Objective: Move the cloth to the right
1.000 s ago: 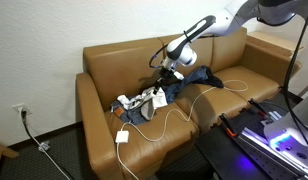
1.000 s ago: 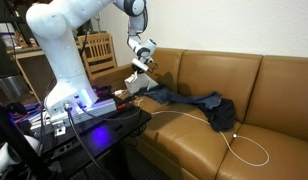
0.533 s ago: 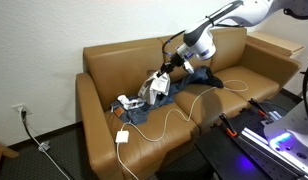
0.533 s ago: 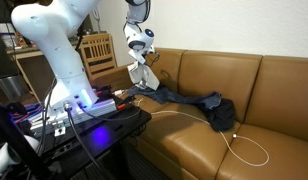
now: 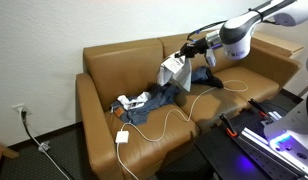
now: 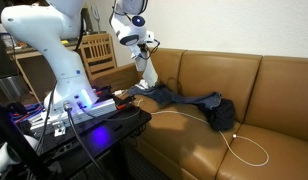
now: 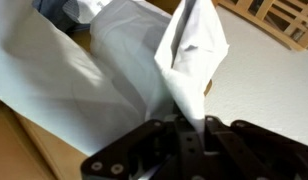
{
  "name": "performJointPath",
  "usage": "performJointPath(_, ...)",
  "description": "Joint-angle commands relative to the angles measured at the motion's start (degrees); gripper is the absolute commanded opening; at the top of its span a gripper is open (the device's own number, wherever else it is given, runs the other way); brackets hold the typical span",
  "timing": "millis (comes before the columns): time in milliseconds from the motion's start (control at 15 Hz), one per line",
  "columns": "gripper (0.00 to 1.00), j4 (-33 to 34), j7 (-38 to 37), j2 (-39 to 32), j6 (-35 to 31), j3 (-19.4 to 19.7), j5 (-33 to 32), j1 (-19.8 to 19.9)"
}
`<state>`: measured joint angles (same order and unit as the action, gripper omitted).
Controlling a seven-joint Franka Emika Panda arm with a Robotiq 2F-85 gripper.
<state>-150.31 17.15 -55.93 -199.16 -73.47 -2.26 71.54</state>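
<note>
Gripping the white cloth (image 5: 174, 68) in the gripper (image 5: 186, 53), with jaws clenched on a bunched fold at its top. Having risen since a second ago: then working low on the dark clothes (image 5: 159, 97) at mid-frame, now hanging higher and further toward the right of the frame, in front of the backrest of the brown sofa (image 5: 104, 60). Dangling the cloth free, clear of the seat. Showing likewise in an exterior view as the cloth (image 6: 150, 70) drooping from the gripper (image 6: 146, 45) at upper centre-left, above the far end of the sofa (image 6: 254, 85) and the dark clothes (image 6: 199, 101). Leaving a white cable (image 5: 166, 124) looping across the seat cushions as before. Leaving also something pale (image 5: 129, 101) on the clothes left of centre, too small to make out. Filling most of the wrist view with the blurred cloth (image 7: 114, 60), with the dark fingers of the gripper (image 7: 189, 122) visible at the bottom edge.
</note>
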Motion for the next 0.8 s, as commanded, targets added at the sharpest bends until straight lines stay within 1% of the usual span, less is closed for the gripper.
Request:
performJointPath(0,0.07,-0.99,-6.64,1.39,0.4,1.23,-7.44,2.4)
performJointPath(67,0.07,-2.05,-6.84,1.4,0.44,0.99,-8.25,4.48)
performJointPath(133,0.07,-2.83,-6.78,1.39,0.44,0.93,-8.53,5.46)
performJointPath(200,0.07,-3.09,-6.77,1.39,0.44,0.92,-8.54,5.5)
performJointPath(267,0.02,-3.18,-6.79,1.39,0.44,0.88,-8.54,5.38)
performJointPath(333,0.02,-0.93,-7.58,2.98,0.52,2.3,-8.24,4.31)
performJointPath(400,0.02,1.16,-9.81,4.32,0.56,2.76,-8.02,4.81)
performJointPath(533,0.02,3.73,-11.49,4.67,0.51,3.28,-9.41,8.8)
performJointPath(667,0.02,4.93,-13.39,6.72,0.53,2.52,-10.22,13.92)
performJointPath(733,0.02,4.94,-14.32,7.79,0.54,1.79,-10.69,17.48)
